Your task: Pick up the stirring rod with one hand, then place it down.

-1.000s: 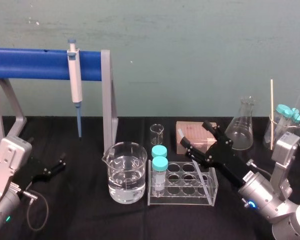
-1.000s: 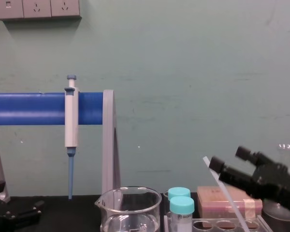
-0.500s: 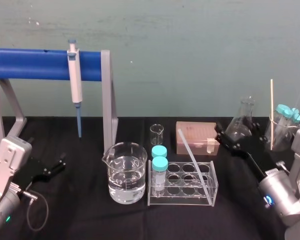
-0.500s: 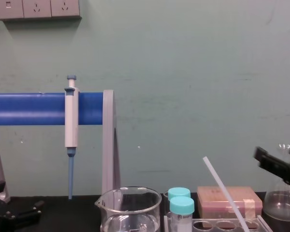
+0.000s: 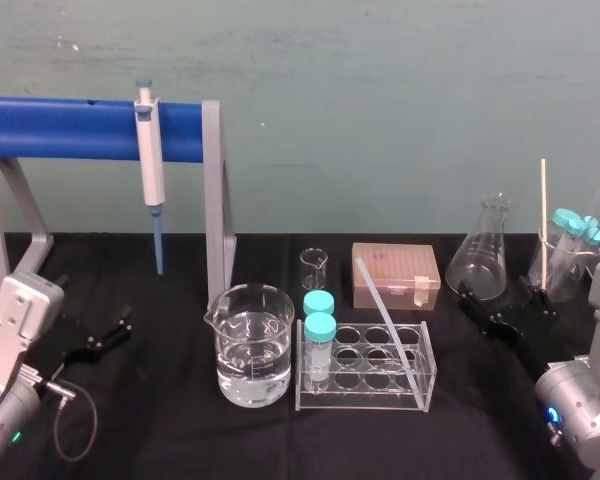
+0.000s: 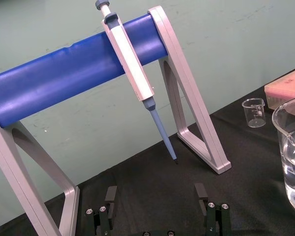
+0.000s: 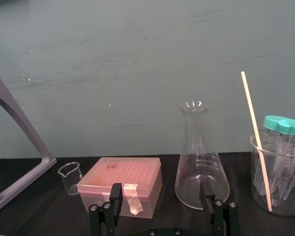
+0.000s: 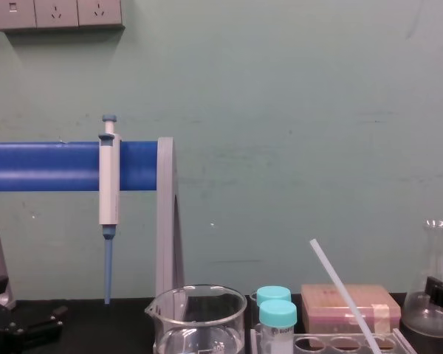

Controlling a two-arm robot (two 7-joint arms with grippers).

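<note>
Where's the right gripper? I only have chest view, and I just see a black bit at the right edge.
Observer: Head view has the right gripper right of the test tube rack, in front of the conical flask.
Operator: Holding the rod?
Observer: No. Right wrist view shows its jaws open, nothing between them.
Operator: Rod's bottom end?
Observer: The stirring rod leans in the rack, lower end at its front right corner, per head view.

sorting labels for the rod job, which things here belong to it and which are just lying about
Job: rod, leaning in the rack; right end effector, open, apart from it.

Lying about: pipette, stand, beaker, tubes, box, flask, left end effector, parked at left.
</note>
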